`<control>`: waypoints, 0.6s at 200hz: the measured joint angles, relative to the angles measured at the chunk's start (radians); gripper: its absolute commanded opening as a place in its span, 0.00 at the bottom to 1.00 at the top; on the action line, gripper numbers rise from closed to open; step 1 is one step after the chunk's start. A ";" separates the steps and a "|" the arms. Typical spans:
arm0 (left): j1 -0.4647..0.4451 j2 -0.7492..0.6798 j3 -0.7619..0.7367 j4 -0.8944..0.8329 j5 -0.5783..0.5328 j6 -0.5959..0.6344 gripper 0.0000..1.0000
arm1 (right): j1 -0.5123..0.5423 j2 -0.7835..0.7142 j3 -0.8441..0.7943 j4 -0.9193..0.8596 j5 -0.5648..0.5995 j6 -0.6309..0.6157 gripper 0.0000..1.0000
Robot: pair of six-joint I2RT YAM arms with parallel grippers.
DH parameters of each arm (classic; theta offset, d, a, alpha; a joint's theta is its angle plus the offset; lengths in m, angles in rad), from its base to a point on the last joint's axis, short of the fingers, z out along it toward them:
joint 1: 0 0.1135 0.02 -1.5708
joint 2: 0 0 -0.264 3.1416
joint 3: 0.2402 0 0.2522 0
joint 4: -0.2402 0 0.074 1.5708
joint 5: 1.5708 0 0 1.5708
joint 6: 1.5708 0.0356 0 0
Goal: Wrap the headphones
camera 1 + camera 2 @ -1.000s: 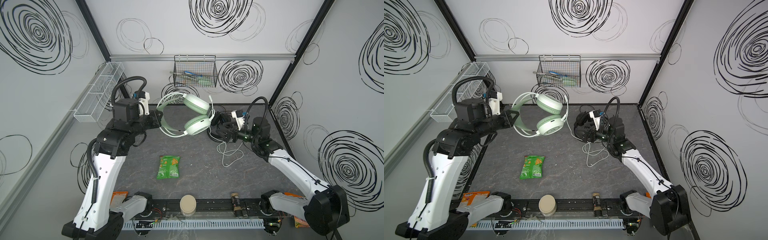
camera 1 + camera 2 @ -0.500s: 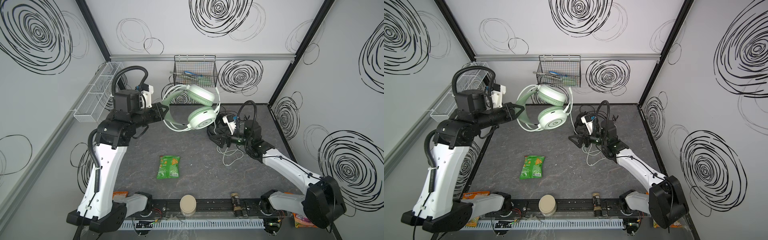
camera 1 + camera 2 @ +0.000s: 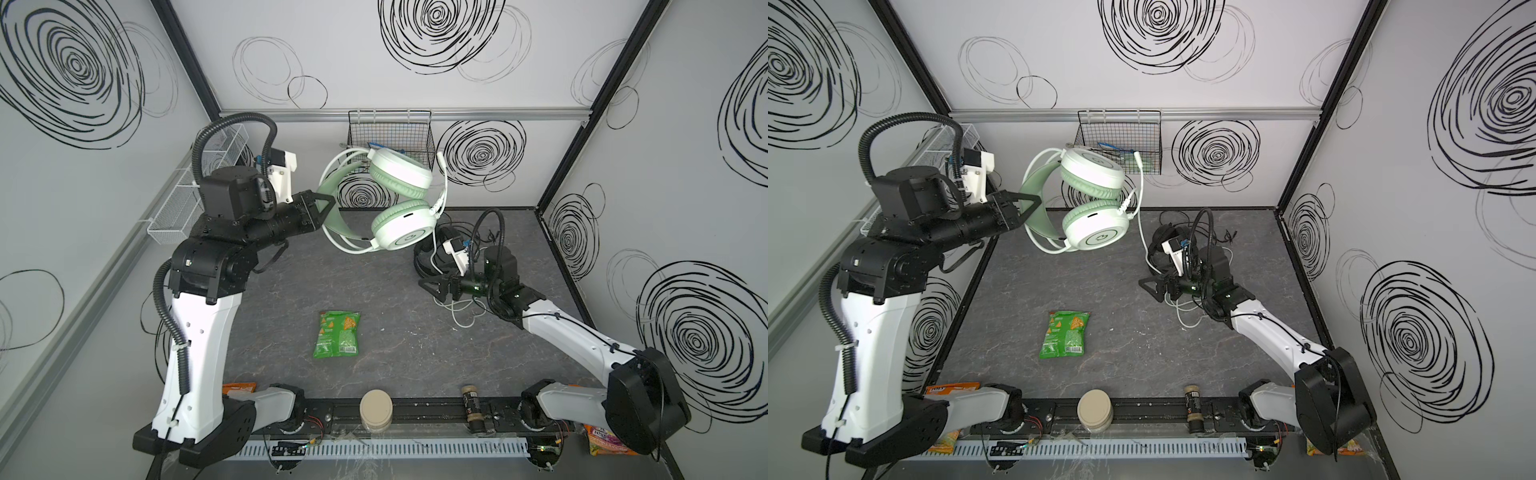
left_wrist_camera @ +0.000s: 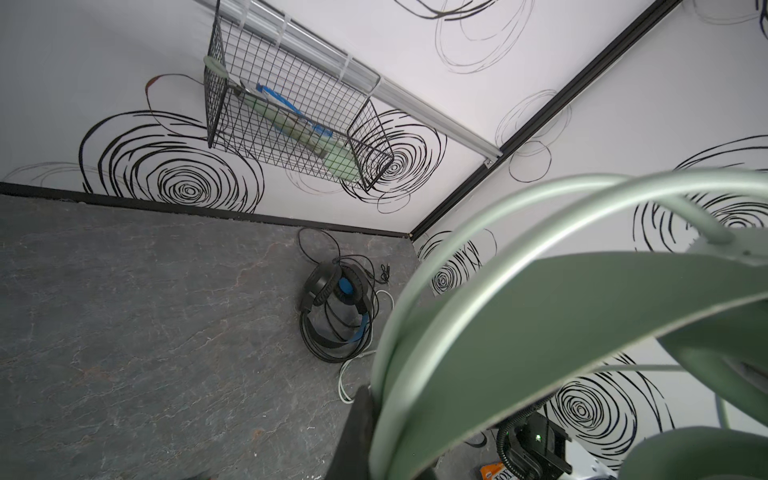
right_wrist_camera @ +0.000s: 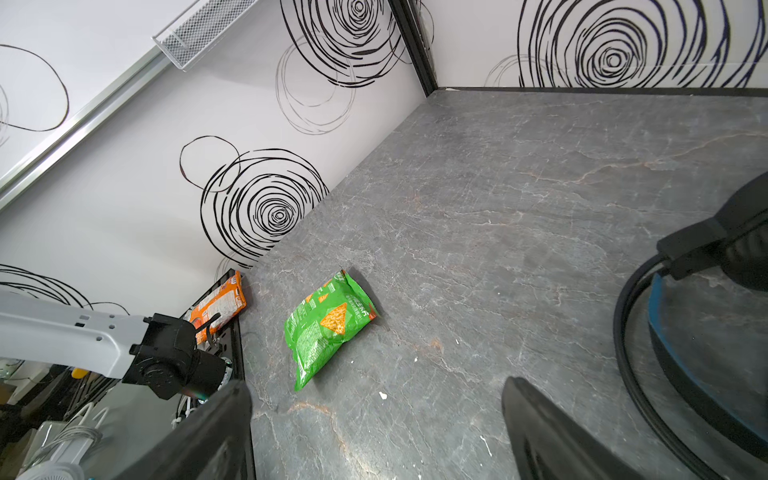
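Since last frame: left gripper [image 3: 323,206], clenched on the mint-green headset [image 3: 401,226] by its band, lifted it toward 12 o'clock. Right gripper [image 3: 430,286], jaws wide and empty, backed off the black headset [image 4: 322,286] at 2 o'clock. I'd catch the hanging pale cable [image 3: 1141,226] low and wind evenly. Grey table [image 3: 353,282]: chip bag [image 3: 336,340] left of centre, toward the front; walls close.

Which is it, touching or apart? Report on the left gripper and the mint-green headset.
Touching. In both top views the left gripper is shut on the padded band of the mint-green headset, whose earcups hang in the air.
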 measured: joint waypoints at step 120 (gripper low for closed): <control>0.079 0.021 0.088 0.031 0.069 -0.079 0.00 | -0.057 -0.075 -0.093 -0.024 0.018 0.019 0.55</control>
